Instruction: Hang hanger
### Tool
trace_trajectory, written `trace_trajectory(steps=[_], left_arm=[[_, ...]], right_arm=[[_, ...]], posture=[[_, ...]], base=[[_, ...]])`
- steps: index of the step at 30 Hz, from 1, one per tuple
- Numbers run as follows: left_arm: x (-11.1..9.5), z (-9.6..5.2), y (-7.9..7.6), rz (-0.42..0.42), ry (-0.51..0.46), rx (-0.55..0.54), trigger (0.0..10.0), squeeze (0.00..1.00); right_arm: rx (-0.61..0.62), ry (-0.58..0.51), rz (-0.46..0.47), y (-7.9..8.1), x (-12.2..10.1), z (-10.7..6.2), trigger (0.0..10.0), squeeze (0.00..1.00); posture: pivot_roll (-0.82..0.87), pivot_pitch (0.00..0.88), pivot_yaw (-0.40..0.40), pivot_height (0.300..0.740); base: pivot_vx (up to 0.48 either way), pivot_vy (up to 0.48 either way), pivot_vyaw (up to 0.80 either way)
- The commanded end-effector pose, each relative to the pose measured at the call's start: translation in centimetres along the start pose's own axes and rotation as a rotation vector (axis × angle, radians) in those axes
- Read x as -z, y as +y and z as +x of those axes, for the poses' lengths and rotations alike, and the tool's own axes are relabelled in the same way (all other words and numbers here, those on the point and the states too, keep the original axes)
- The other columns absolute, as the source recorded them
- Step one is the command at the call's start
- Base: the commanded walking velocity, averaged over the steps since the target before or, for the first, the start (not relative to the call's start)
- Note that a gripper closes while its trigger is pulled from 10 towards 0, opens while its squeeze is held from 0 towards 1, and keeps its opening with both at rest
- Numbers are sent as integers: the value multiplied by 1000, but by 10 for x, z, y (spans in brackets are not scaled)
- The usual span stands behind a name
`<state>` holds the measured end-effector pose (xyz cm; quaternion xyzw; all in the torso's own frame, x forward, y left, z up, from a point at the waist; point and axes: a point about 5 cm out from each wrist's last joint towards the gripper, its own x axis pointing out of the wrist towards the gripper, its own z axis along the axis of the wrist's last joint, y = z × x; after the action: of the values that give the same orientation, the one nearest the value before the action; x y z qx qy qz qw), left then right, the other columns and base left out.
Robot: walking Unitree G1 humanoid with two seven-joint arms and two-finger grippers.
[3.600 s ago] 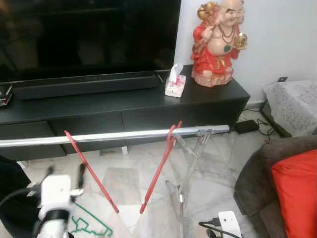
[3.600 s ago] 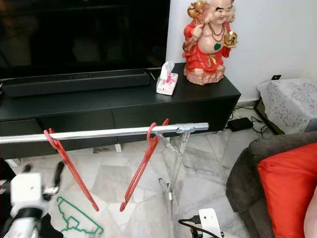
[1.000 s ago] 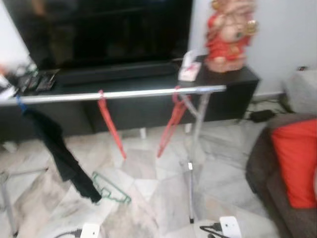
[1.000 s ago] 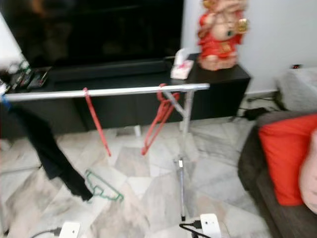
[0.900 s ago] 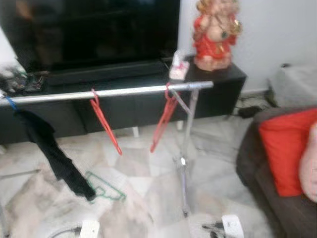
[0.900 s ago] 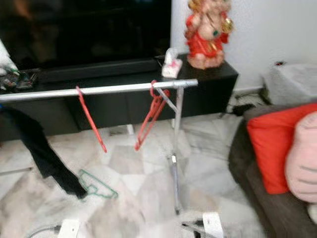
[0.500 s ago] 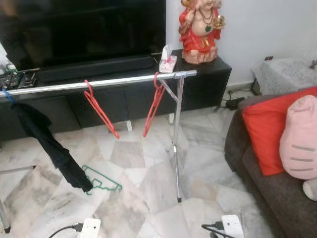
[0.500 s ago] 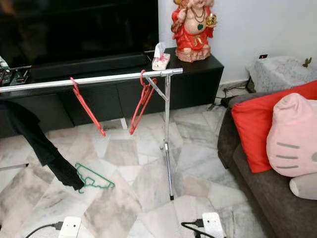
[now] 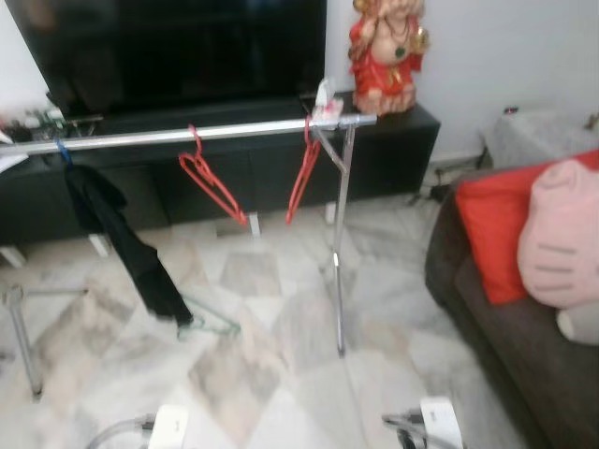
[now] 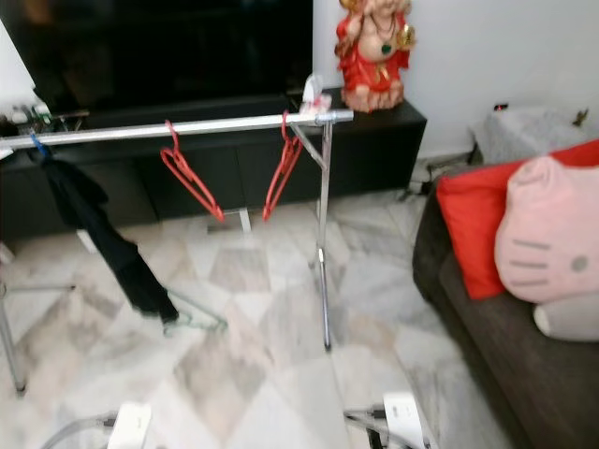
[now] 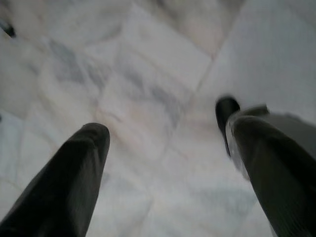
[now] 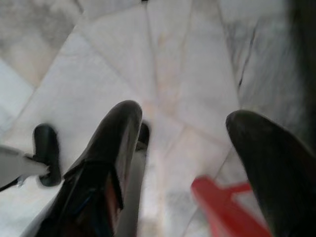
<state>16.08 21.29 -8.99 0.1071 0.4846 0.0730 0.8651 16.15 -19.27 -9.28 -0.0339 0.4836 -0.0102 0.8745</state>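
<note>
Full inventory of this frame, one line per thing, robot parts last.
Rail: 1, silver, on a stand before the TV unit.
Red hangers: 2, hooked on the rail, right half.
Black garment: 1, hanging at the rail's left end.
Green hanger: 1, on the floor below the garment.
TV unit: 1, black, against the wall.
Statue: 1, red, on the unit's right end.
Red cushion: 1, on the sofa.
Pink cushion: 1, beside the red one.
Left tool: open, over marble floor.
Right tool: open, over floor.
</note>
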Motion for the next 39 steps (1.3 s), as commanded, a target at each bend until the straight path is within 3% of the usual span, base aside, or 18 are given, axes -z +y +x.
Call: trace_trajectory(steps=[1,8,28,39], left_arm=[[0,0,-2,-6,8,1,10000,0],[1,0,-3,-8,13,3,10000,0],[7,-1,-4,-23,39,8,10000,0],[8,-1,-1,-2,43,9,10000,0]], right_arm=[[3,1,7,-2,-1,0,10000,0],[2,0,5,-2,-1,0,10000,0],[-1,3,3,-2,-2,0,10000,0],[-5,14,0,-2,-1,0,10000,0]], posture=[[-80,0,2,740],[-79,0,1,740],[-78,17,2,740],[-74,15,1,740]], base=[[-270,0,0],[-266,0,0],[0,0,0],[0,170,0]])
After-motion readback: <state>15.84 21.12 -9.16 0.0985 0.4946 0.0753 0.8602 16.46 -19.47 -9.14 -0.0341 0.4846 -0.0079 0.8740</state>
